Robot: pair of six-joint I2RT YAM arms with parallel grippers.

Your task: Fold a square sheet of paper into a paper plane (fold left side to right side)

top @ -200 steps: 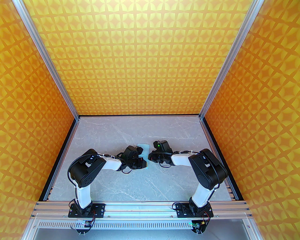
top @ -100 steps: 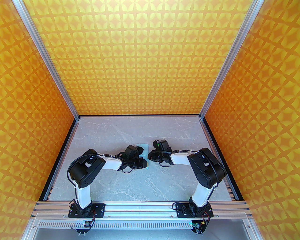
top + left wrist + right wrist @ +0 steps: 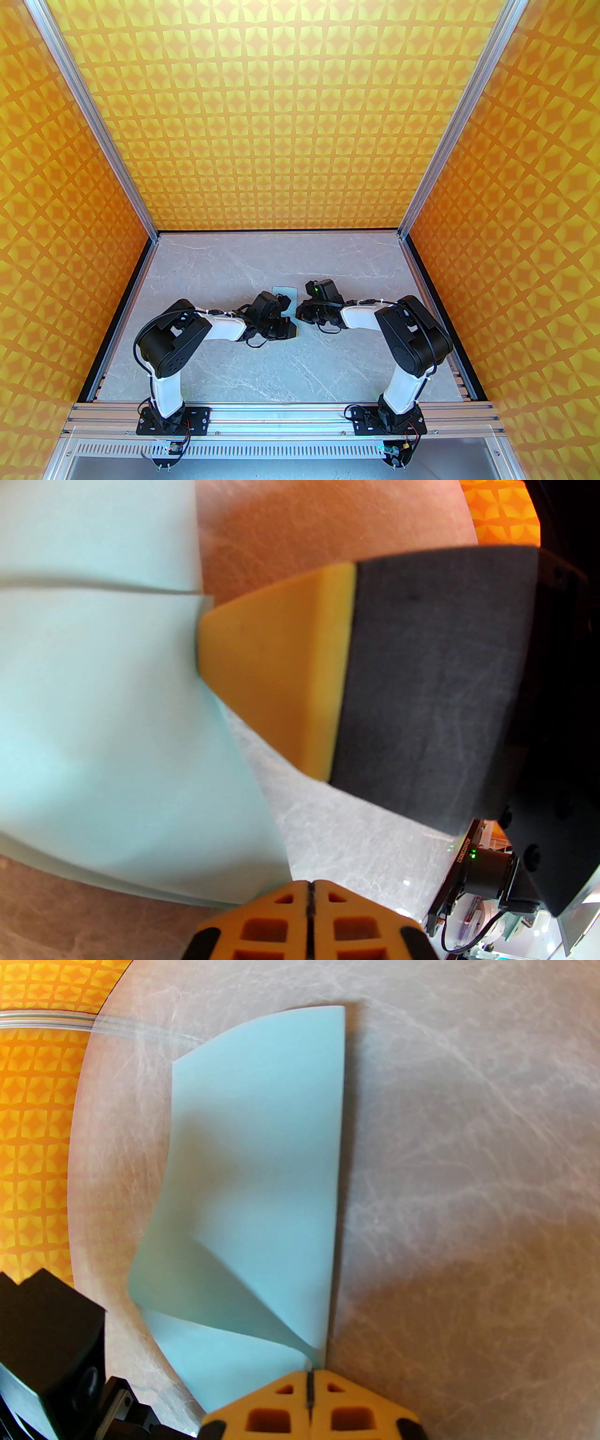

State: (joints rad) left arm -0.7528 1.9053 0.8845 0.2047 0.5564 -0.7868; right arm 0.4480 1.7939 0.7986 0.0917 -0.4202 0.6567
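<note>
Both grippers, left (image 3: 309,882) and right (image 3: 310,1371), are closed and touch the square sheet of paper (image 3: 258,1171). We judge the fold laid over; next, flatten the crease at 9 o'clock.

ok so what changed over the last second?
The left gripper swung right toward the right gripper. That laid the raised flap of the square sheet of paper down over itself, so less blue shows from above now. Unchanged: the right gripper's spot at the sheet's right edge and the sheet's far end on the table. No visible release.
</note>
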